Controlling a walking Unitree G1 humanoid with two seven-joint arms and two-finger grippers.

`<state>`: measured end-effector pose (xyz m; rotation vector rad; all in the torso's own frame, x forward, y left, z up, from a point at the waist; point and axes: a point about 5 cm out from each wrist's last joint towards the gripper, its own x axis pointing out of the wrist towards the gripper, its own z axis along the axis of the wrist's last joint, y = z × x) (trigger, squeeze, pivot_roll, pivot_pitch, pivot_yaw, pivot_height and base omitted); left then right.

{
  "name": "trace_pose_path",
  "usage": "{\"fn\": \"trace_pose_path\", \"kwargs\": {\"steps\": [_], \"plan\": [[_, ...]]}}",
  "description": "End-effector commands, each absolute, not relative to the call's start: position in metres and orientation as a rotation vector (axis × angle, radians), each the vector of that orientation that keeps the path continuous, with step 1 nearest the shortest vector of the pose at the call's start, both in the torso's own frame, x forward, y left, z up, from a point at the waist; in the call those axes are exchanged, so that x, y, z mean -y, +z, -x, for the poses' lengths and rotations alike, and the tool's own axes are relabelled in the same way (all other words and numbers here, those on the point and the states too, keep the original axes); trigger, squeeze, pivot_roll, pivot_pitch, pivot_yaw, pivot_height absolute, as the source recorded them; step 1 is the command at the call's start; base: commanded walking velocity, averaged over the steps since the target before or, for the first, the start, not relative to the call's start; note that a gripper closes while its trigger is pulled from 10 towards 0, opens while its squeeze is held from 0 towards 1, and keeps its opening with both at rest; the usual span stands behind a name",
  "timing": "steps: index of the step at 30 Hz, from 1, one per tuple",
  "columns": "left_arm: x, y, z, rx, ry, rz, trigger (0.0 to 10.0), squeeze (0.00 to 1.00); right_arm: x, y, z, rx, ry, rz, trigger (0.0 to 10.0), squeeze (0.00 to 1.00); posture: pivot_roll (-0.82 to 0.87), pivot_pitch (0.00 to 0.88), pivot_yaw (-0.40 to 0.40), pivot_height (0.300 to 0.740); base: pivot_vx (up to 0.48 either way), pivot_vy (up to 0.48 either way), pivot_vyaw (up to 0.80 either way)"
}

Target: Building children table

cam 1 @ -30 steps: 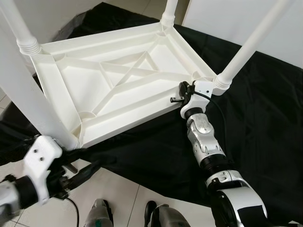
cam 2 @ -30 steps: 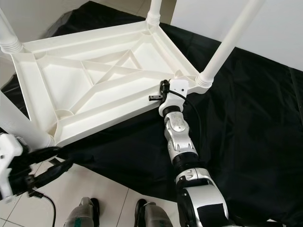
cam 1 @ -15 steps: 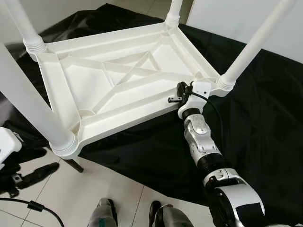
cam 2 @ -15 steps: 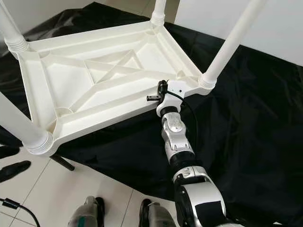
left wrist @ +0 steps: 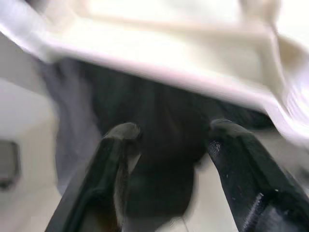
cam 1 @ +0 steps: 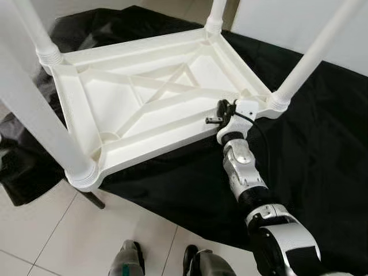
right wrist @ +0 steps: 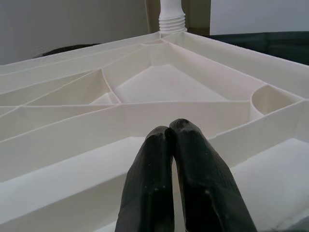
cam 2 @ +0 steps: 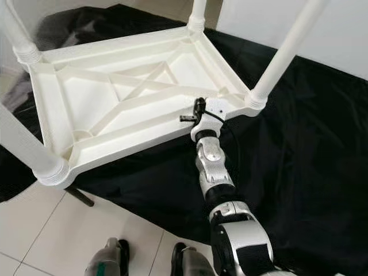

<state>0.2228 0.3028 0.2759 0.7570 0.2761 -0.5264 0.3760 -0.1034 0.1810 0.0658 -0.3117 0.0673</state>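
Observation:
The white plastic children's table (cam 1: 144, 98) lies upside down on a black cloth, its ribbed underside facing up. Legs stand in its corners: near left leg (cam 1: 34, 115), far left leg (cam 1: 35, 31), far leg (cam 1: 215, 12), right leg (cam 1: 313, 52). My right gripper (cam 1: 216, 117) rests at the near right rim, beside the right leg's socket. In the right wrist view its fingers (right wrist: 188, 159) are pressed together, shut, over the rim with nothing between them. In the blurred left wrist view my left gripper (left wrist: 169, 133) is open, facing the table's edge (left wrist: 145, 67) and dark cloth.
The black cloth (cam 1: 322, 149) spreads wide to the right and behind the table. Pale tiled floor (cam 1: 52, 230) lies at the near left. A dark rod (cam 1: 92, 198) pokes out under the near left corner. My feet (cam 1: 129, 261) stand by the cloth's edge. A white wall (cam 1: 287, 17) is behind.
My left gripper, which was at the foot of the near left leg, has drawn away to the left and out of the head views. The right gripper stays at the rim. The camera shifted slightly.

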Motion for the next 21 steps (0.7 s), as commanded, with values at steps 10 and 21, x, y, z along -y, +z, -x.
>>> {"fn": "trace_pose_path", "kwargs": {"steps": [10,21], "plan": [[-0.268,0.280,-0.247,0.042,-0.331,-0.618,10.0,0.00,0.106,0.174,-0.374,0.297,0.053,-0.073,10.0,0.00,0.38,0.203,-0.043,0.740,0.000,0.000,0.00],[-0.226,0.260,-0.261,0.159,-0.348,-0.394,10.0,0.00,0.109,0.171,-0.372,0.292,0.054,-0.053,10.0,0.00,0.34,0.208,-0.067,0.740,0.000,0.000,0.00]]}}
